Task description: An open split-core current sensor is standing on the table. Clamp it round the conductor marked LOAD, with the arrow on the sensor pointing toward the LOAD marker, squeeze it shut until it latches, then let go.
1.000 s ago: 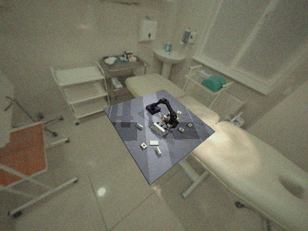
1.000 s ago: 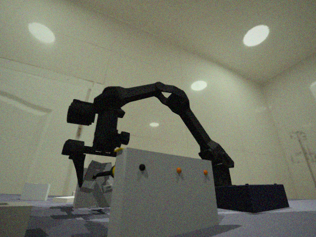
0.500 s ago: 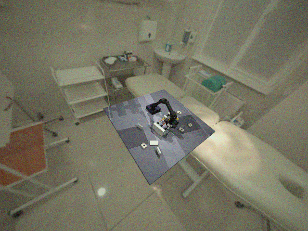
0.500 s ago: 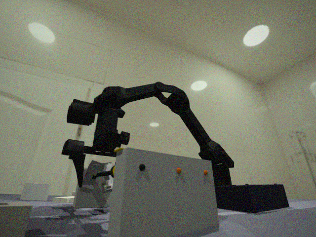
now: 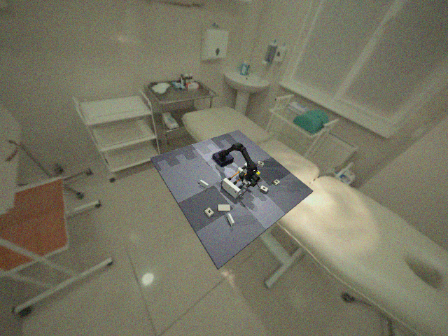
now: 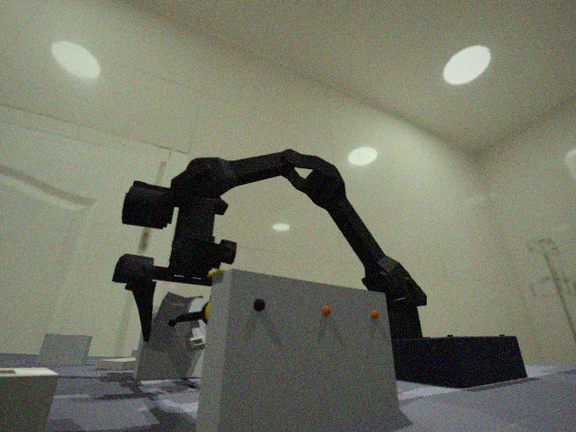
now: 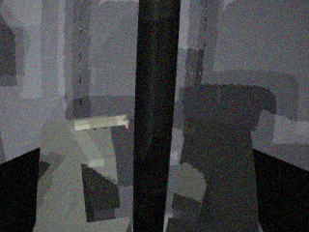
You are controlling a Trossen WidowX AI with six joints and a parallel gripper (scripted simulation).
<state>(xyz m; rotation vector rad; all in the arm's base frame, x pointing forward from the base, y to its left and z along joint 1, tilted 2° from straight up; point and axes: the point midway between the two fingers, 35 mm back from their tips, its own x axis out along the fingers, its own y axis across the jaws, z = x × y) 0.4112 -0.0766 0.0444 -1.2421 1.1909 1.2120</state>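
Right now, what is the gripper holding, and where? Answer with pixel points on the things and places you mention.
Apparently the pale grey, open split-core sensor [image 7: 58, 193], gripped by its two outer sides, beneath the straight black conductor [image 7: 155, 97].

And here's the table top, a flat slab patterned in grey and purple patches! Up at one end sits the arm's dark base. A large pale upright panel stands near the middle. Beyond it, a flat pale block lies between a small holed block and a narrow pale strip!
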